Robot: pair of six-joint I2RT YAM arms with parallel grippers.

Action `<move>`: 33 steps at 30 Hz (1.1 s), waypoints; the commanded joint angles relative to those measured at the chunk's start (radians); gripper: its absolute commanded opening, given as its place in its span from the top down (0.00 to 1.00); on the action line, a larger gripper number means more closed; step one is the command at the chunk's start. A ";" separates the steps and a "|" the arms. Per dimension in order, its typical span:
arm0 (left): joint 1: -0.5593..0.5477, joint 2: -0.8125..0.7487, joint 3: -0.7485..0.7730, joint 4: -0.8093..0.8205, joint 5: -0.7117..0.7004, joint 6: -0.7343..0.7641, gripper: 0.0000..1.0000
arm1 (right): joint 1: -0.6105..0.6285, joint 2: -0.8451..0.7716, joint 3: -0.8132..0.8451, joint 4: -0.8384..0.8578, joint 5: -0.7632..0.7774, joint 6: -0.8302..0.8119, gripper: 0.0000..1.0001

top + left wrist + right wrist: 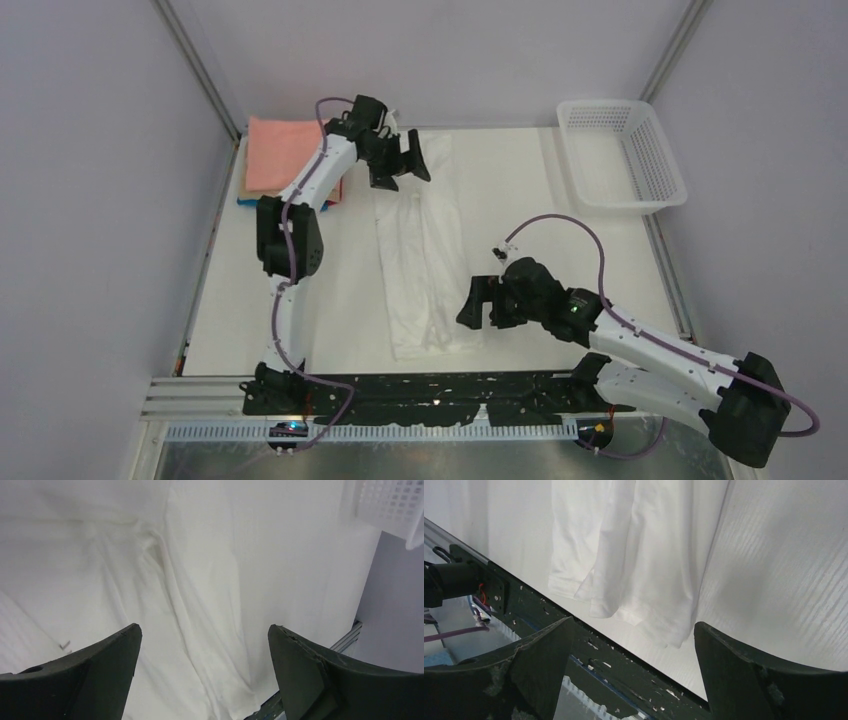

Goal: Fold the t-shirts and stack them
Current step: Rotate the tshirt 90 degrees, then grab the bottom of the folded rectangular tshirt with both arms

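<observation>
White t-shirt (420, 270) (long strip), L jaws released over far end, R jaws released beside hem

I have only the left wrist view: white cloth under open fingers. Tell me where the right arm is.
Observer: The right gripper hovers open beside the near right edge of the white t-shirt.
Operator: Describe how the shirt lies overall.
Observer: It is folded into a long narrow strip running from far to near, and your left gripper is over its far end.
</observation>
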 commanded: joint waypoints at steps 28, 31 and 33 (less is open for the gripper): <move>-0.709 -1.255 -1.709 0.436 -0.545 -0.486 0.39 | 0.073 0.189 -0.090 0.108 -0.015 0.097 0.37; -0.726 -1.209 -1.705 0.455 -0.551 -0.503 0.46 | 0.086 0.184 -0.096 0.108 -0.006 0.107 0.47; -0.733 -1.179 -1.696 0.467 -0.552 -0.506 0.50 | 0.087 0.179 -0.102 0.108 0.004 0.109 0.52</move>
